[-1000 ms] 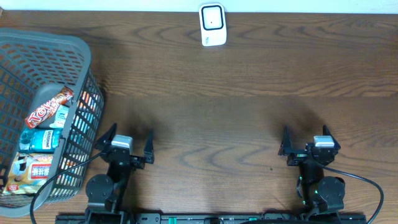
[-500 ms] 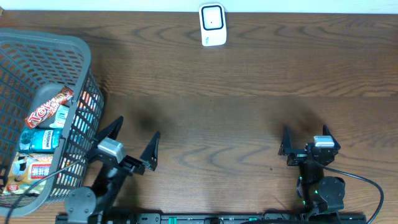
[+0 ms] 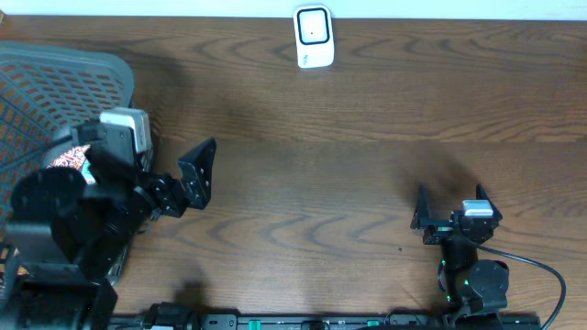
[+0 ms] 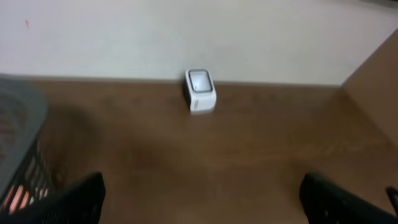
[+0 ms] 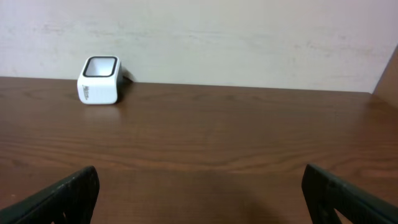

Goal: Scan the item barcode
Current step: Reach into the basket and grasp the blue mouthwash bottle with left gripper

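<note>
The white barcode scanner [image 3: 313, 37] stands at the table's far edge, also seen in the left wrist view [image 4: 200, 98] and the right wrist view [image 5: 99, 79]. The items lie in the grey mesh basket [image 3: 64, 69] at the left. My raised left arm hides most of them; only bits of red wrapper [image 3: 70, 156] and a teal-and-white packet show. My left gripper [image 3: 154, 151] hangs open over the basket's right side, with nothing between its fingers [image 4: 202, 199]. My right gripper [image 3: 449, 203] rests open and empty near the front right [image 5: 202, 193].
The basket wall [image 4: 18, 143] fills the left edge of the left wrist view. Bare brown wood stretches between the grippers and the scanner. A pale wall rises right behind the scanner.
My left arm has lifted and swung left from the table's front to above the basket, now covering its contents. Its jaws stay open. The right arm has not moved.
</note>
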Available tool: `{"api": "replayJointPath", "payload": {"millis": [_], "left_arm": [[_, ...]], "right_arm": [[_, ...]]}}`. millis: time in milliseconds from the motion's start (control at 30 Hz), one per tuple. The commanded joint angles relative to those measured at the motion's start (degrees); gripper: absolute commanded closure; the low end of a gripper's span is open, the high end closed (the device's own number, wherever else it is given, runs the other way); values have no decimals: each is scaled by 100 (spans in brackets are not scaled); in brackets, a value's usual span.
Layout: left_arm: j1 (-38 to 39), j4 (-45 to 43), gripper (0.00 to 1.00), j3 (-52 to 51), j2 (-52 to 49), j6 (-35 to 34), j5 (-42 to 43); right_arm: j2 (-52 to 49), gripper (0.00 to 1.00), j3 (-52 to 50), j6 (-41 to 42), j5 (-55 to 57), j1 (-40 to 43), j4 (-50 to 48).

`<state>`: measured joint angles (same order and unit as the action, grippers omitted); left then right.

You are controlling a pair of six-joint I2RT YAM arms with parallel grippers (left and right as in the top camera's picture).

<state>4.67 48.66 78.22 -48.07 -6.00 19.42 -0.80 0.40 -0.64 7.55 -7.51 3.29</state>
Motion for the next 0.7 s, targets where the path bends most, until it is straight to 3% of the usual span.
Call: {"api": "replayJointPath", "payload": {"millis": [0, 67, 200, 367, 533, 667], "left_arm": [[11, 315, 0, 232, -352, 28, 85], [11, 302, 0, 247, -407, -33, -22], [-162, 332, 0, 577, -527, -1290, -1790], [-1104, 887, 2, 1563, -955, -1829, -3073], [-2715, 1954, 2, 2000, -1692, -2568, -3141], [-3882, 2223, 2, 2000, -2573, -2734, -2328]], "right_arm": [[11, 1, -9, -28, 48, -42, 15], [11, 1, -9, -28, 48, -42, 17], [11, 1, -9, -28, 50, -42, 15], [11, 1, -9, -28, 50, -42, 17], [11, 1, -9, -28, 48, -42, 17], [11, 1, -9, -28, 50, -42, 17]]}}
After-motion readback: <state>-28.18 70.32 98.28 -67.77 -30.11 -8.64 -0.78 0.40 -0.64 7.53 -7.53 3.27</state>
